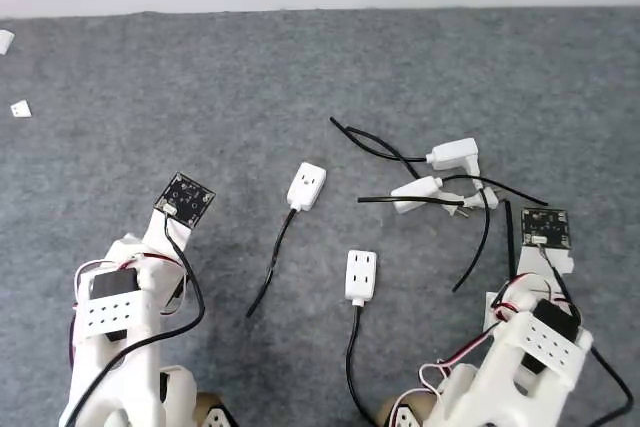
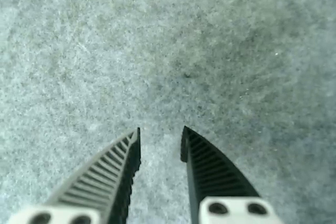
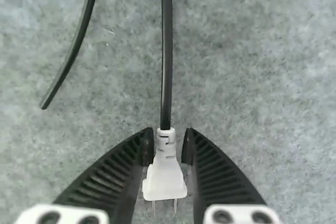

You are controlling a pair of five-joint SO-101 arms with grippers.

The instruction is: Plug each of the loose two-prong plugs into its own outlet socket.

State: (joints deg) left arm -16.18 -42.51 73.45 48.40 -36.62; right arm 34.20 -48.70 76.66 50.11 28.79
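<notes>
**Status: 0 plugged in, first plug between open jaws**

Counting zero plugs seated. Seeing far socket [image 1: 306, 187] mid-bench and near socket [image 1: 361, 275] just beside it toward the near edge. Both flat, slots up, nothing inserted.

Right tool [image 3: 168, 129] open around a white plug [image 3: 164, 177], jaws either side of the body. Prongs pointing back at the wrist, black cord [image 3: 166, 51] running straight away across the bench [image 1: 150, 77]. Sitting by the right end of the near edge, well apart from either socket. Resting on the bench.

Left tool [image 2: 161, 128] parted a little, empty, over bare bench toward the left end of the near edge.

Also seeing a far loose plug [image 1: 455, 155] and a near loose plug [image 1: 418, 192] right of centre among tangled cords, untouched.

Left to do, by my read:
- Grip this plug and carry it to a socket.
- Turn the prongs to face the slots and push home.
- Repeat for the loose ones.

Spotted just two sockets, so unsure how the plug count matches.
</notes>
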